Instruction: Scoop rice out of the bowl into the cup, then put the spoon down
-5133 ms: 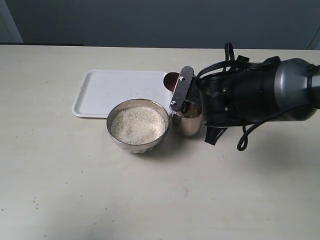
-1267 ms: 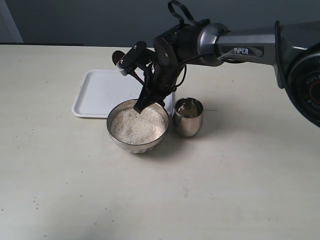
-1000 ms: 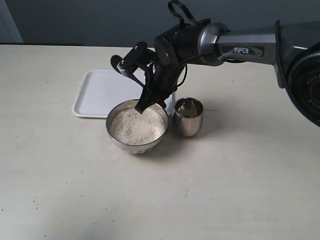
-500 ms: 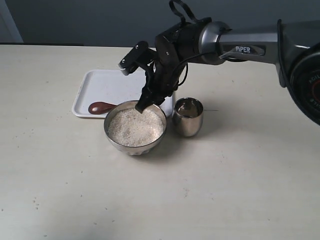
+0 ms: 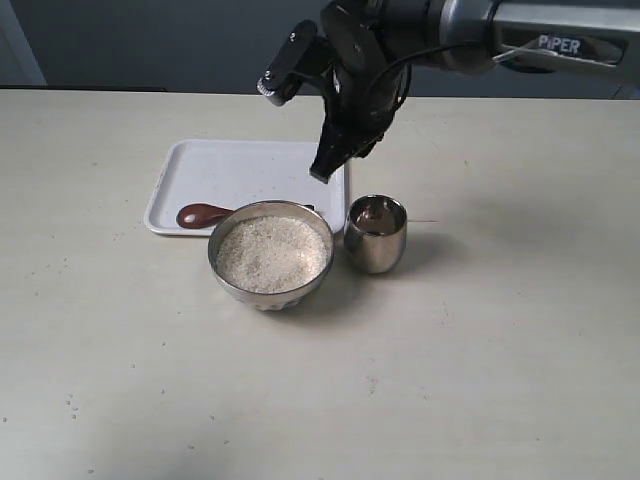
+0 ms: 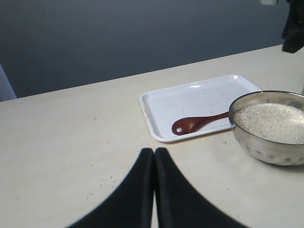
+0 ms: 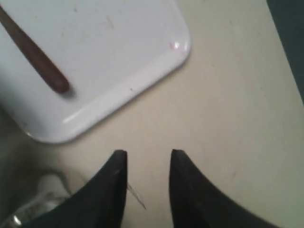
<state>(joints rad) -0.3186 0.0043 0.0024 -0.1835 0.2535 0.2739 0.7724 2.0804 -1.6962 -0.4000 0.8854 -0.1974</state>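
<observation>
The dark wooden spoon (image 5: 203, 214) lies on the white tray (image 5: 215, 170), its bowl end near the tray's front left; its handle (image 7: 35, 58) shows in the right wrist view. The steel bowl (image 5: 270, 254) heaped with white rice (image 5: 272, 252) stands just in front of the tray, with the small steel cup (image 5: 375, 234) beside it on the right. My right gripper (image 5: 296, 107) hangs open and empty above the tray's right end, clear of the spoon. In the left wrist view, my left gripper (image 6: 154, 152) is shut and empty, high over bare table, with the spoon (image 6: 195, 124) and bowl (image 6: 266, 127) beyond it.
Small dark specks (image 6: 102, 183) are scattered on the beige table (image 5: 400, 380) near the left gripper. A dark wall runs behind the table's far edge. The right arm (image 5: 500, 30) reaches in from the upper right.
The right gripper let go of the spoon, which now lies on the tray. It then rose and moved back to the right, away from the bowl. The bowl shifted slightly left.
</observation>
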